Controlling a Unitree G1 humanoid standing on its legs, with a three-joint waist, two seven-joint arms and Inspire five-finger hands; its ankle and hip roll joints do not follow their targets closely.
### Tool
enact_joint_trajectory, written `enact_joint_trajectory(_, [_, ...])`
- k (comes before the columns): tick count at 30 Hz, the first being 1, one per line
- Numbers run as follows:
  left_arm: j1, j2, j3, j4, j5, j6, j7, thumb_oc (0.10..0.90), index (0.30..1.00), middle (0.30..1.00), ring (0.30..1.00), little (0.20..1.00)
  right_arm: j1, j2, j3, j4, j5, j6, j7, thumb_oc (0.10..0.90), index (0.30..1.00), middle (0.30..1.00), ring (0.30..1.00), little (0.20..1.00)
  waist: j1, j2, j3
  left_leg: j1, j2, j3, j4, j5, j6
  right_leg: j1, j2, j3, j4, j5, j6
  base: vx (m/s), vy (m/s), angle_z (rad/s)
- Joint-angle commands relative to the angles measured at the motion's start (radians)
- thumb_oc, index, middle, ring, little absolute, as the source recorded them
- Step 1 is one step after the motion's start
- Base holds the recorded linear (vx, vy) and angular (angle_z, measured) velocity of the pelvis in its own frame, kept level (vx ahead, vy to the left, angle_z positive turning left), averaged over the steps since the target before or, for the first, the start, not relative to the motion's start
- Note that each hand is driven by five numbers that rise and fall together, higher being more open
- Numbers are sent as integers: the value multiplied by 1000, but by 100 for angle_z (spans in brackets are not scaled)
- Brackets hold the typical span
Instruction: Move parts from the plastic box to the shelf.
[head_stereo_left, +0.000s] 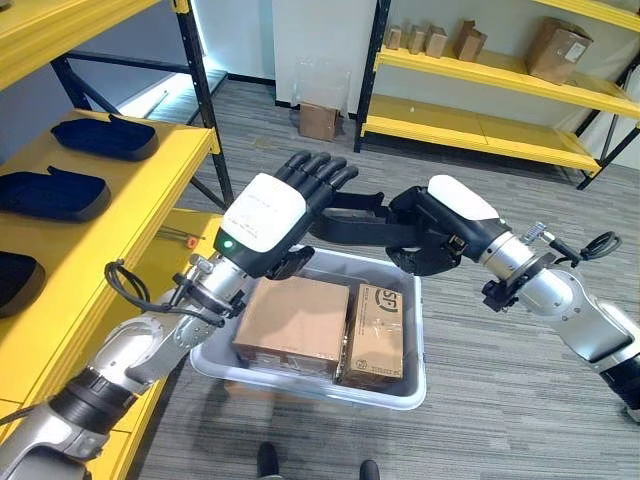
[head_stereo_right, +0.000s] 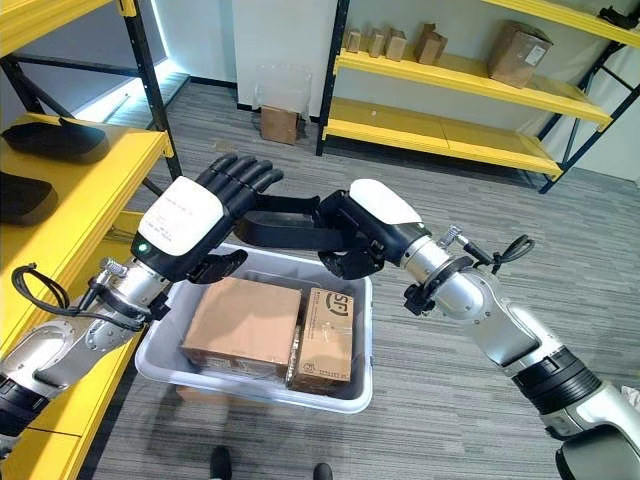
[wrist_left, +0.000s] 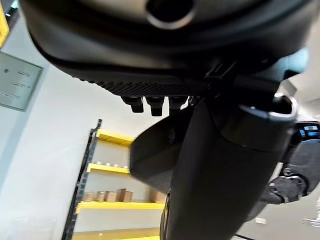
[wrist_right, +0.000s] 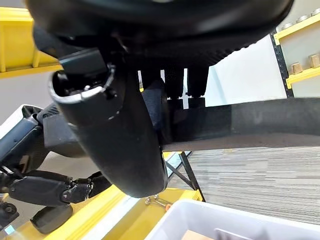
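1. Left eye view: a long dark part (head_stereo_left: 350, 222) is held level above the plastic box (head_stereo_left: 408, 385), 1 end in the right hand, the other at the open left hand. The left hand (head_stereo_left: 275, 215) has its fingers raised almost straight behind the part and its thumb curled under it. The right hand (head_stereo_left: 437, 232) is wrapped round the other end. In the box lie 2 cardboard cartons (head_stereo_left: 295, 318) side by side. On the robot's left stands the yellow shelf (head_stereo_left: 90, 235), already carrying 3 dark blue parts (head_stereo_left: 105, 135).
2. Right eye view: the same part (head_stereo_right: 283, 223) spans between the left hand (head_stereo_right: 195, 222) and the right hand (head_stereo_right: 360, 235), over the far edge of the box (head_stereo_right: 362, 385). A second yellow shelf (head_stereo_right: 470, 75) at the back bears small cartons.
3. Left wrist view: the dark part (wrist_left: 155, 160) shows past the left hand's fingertips (wrist_left: 150, 103); the thumb (wrist_left: 220, 185) lies across it.
4. Right wrist view: the part (wrist_right: 250, 122) runs across, gripped between fingers (wrist_right: 172, 82) and thumb (wrist_right: 115, 135); the box rim (wrist_right: 200, 212) lies below.
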Motion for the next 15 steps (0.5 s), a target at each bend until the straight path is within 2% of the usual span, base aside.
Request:
enact_joint_trajectory(1, [-129,-46,-54,16,5,-31,18,516,462,462,462,462,-245,38,-13,-13,83,-73,-90,400,300,300,300,300,-3,11,-135,-19,137,1,44,-69,-72,70,-99,-56,1,-78,97,0,0,0])
enact_joint_trajectory(3, [-144,-54,-70,13,4,-33,13,400,300,300,300,300,-250,40,-8,-14,82,-73,-88,400,300,300,300,300,-5,11,-135,-19,137,0,45,-69,-72,70,-100,-54,2,-77,98,0,0,0])
enact_joint_trajectory(15, [-196,-94,-125,12,-2,-40,0,400,300,300,300,300,-268,61,5,-10,81,-72,-93,400,300,300,300,300,-13,14,-135,-18,136,3,48,-72,-70,70,-100,-52,2,-79,96,0,0,0])
